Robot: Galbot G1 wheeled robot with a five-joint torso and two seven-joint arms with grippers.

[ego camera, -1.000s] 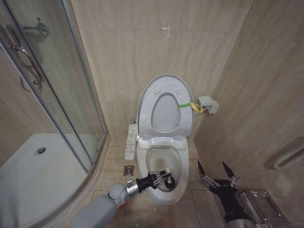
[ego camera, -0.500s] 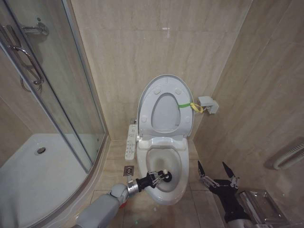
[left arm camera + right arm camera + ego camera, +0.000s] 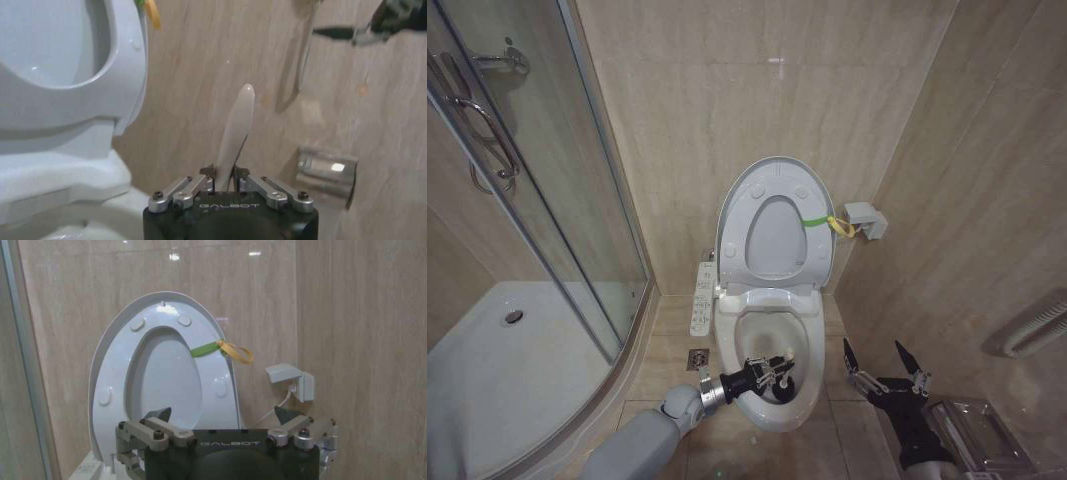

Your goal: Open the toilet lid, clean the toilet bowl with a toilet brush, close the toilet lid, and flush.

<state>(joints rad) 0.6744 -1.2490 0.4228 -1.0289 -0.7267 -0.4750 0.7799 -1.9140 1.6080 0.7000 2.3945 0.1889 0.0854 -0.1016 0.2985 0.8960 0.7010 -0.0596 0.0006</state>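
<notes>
- The left tool [image 3: 772, 376] is reaching in over the front of the toilet bowl [image 3: 767, 415], its fingers clenched on the thin white handle of the toilet brush [image 3: 781, 374].
- In the left wrist view the same tool [image 3: 224, 176] is gripping the pale handle [image 3: 237, 132] between its two fingers, and the handle is sticking up past them towards the tiled wall.
- The dark head of the brush is sitting down inside the bowl, near its front; whether the bristles are touching the ceramic cannot be told.
- The left arm is coming in low from the robot's left, crossing the floor tiles beside the shower tray [image 3: 487, 370].
- The right tool [image 3: 886, 355] is hanging to the right of the bowl, well apart from it, with its fingers spread wide and nothing between them.
- In the right wrist view that tool [image 3: 223, 415] is facing the raised lid, its fingers parted at either side.
- The toilet lid [image 3: 802, 185] is standing upright against the back wall, with the seat [image 3: 772, 270] raised against it.
- A yellow-green strap [image 3: 827, 222] is hanging from the lid's right edge, beside a small white wall box [image 3: 865, 219].
- A white control panel [image 3: 702, 297] is lying along the left side of the bowl.
</notes>
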